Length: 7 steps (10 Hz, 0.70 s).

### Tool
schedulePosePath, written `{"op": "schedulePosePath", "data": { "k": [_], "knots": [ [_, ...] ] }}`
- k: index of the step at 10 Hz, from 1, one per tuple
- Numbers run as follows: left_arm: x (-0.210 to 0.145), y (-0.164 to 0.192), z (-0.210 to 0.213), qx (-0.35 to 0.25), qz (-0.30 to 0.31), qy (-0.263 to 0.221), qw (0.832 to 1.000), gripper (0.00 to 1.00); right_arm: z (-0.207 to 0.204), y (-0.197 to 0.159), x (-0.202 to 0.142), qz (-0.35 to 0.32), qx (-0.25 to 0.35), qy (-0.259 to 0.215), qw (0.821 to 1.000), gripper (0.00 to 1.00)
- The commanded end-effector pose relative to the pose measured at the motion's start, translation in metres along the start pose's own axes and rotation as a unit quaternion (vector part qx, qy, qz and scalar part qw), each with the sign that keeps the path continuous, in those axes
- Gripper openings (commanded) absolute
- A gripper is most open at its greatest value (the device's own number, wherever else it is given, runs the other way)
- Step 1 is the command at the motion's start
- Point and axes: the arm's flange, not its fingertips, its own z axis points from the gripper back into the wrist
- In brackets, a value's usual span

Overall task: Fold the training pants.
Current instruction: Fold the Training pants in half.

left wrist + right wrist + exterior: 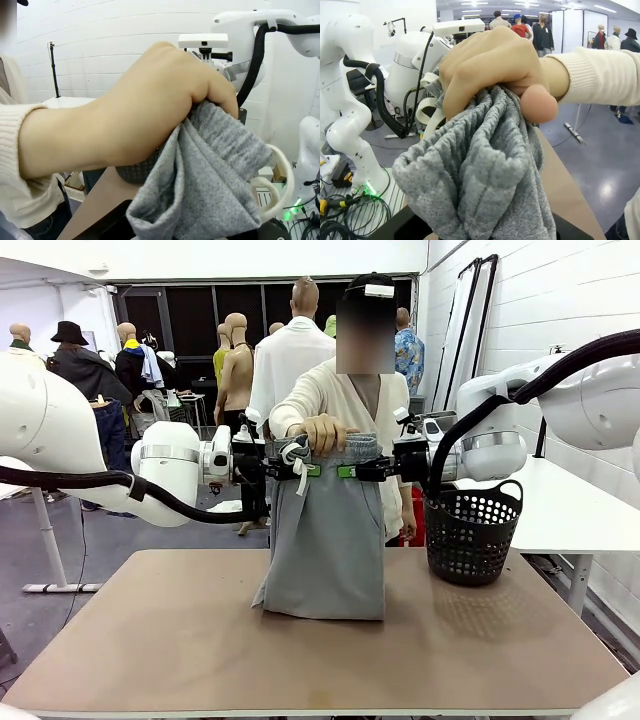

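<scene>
Both my hands, left (300, 469) and right (352, 471), pinch the training pants (325, 540) mid-frame; the person's hand (323, 432) tugging could slip the waistband free.

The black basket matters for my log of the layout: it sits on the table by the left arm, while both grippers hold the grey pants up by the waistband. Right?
Not quite. The front view shows the black basket on the table by the right arm; the left gripper and right gripper do hold the training pants up by the waistband.
</scene>
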Motion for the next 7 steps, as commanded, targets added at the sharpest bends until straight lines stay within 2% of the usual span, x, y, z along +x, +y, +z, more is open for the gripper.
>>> {"op": "schedulePosePath", "data": {
  "k": [1,7],
  "knots": [
    [-0.0012,-0.0050,0.0037,0.001,-0.010,-0.013,1.000,0.00,0.0013,0.0008,0.0040,0.000,-0.003,-0.007,1.000,0.00],
    [-0.0012,-0.0050,0.0037,0.001,-0.010,-0.013,1.000,0.00,0.0013,0.0008,0.0040,0.000,-0.003,-0.007,1.000,0.00]
  ]
}}
